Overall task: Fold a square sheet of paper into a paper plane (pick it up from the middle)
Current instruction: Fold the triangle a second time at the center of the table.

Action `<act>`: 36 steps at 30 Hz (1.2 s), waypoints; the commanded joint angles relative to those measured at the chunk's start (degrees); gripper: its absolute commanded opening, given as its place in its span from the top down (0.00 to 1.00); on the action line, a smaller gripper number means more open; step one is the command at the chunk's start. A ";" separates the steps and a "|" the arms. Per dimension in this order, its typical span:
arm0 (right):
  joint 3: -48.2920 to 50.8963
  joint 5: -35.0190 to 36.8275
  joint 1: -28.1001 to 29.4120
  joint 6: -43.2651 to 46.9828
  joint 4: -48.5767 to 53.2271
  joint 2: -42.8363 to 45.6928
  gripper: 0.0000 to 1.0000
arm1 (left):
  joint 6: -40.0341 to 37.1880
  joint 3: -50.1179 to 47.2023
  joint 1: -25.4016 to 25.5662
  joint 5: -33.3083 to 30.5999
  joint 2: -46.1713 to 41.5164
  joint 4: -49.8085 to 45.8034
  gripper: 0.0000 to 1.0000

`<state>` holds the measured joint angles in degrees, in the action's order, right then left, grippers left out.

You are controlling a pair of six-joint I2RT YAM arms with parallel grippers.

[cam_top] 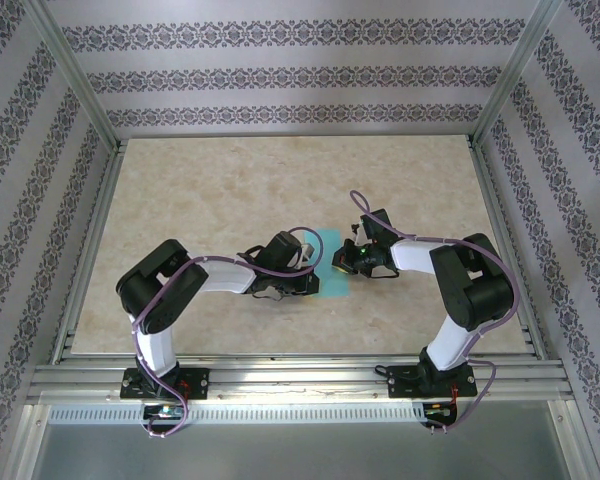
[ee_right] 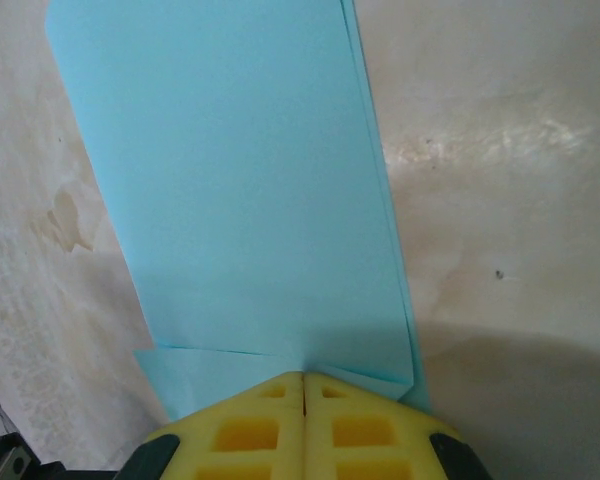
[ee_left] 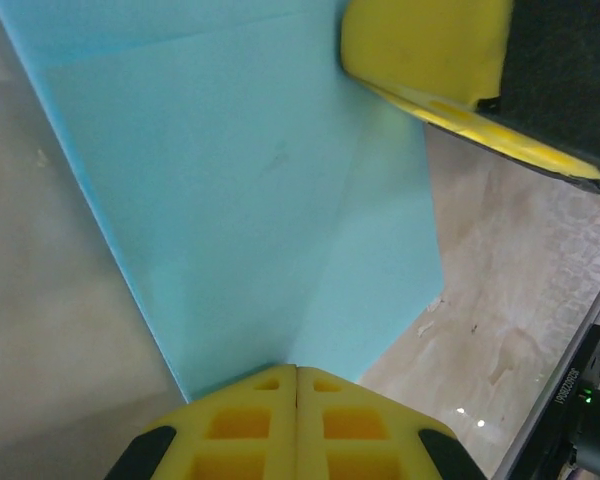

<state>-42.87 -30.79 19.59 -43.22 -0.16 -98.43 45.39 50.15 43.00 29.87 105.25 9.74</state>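
Presently mid-fold: paper (ee_right: 240, 180) lies creased on tabletop (cam_top: 280, 190), left claw (ee_left: 297, 372) and right claw (ee_right: 304, 378) both closed, pressing it; next, probably opening to lift an edge.

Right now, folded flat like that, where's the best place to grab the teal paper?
Grip the square sheet of paper at its layered long edge, approached low from the table beside it. It lies flat; that edge shows separate layers, probably the only lip the fingers can catch.
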 commanded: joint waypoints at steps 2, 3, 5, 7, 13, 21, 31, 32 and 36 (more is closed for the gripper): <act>0.51 3.75 -0.30 1.11 3.96 -1.86 1.00 | -1.07 5.23 -0.46 -0.38 -0.45 -2.34 1.00; 0.47 4.17 -0.26 1.11 4.26 -1.85 1.00 | -1.02 6.40 -0.46 0.35 0.55 -2.12 1.00; 0.33 4.42 -0.13 1.12 4.60 -1.94 1.00 | -0.67 8.37 -0.46 0.64 2.51 -2.64 1.00; 0.25 4.42 0.02 1.12 4.79 -1.94 1.00 | -0.11 10.43 -0.46 -0.21 4.85 -4.66 1.00; 0.25 4.92 0.27 1.06 5.31 -1.76 1.00 | 1.13 11.12 -0.46 -0.57 7.87 -6.70 1.00; 0.18 5.56 0.28 1.38 5.95 -2.38 1.00 | -0.68 5.94 -0.46 0.49 5.65 -10.01 1.00; -0.19 6.70 0.27 2.17 7.10 -2.62 1.00 | -1.25 -0.02 -0.46 1.89 1.10 -9.14 0.97; -0.28 6.75 0.27 2.26 7.28 -2.60 1.00 | -1.34 -0.70 -0.46 1.69 0.50 -9.51 0.97; -0.33 6.79 0.27 2.27 7.50 -2.31 1.00 | -1.05 -4.46 -0.46 1.90 -2.20 -8.80 0.97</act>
<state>-43.79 -30.28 19.77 -42.19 1.96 -98.56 45.34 48.99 42.74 30.46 104.36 6.83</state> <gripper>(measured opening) 0.049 0.062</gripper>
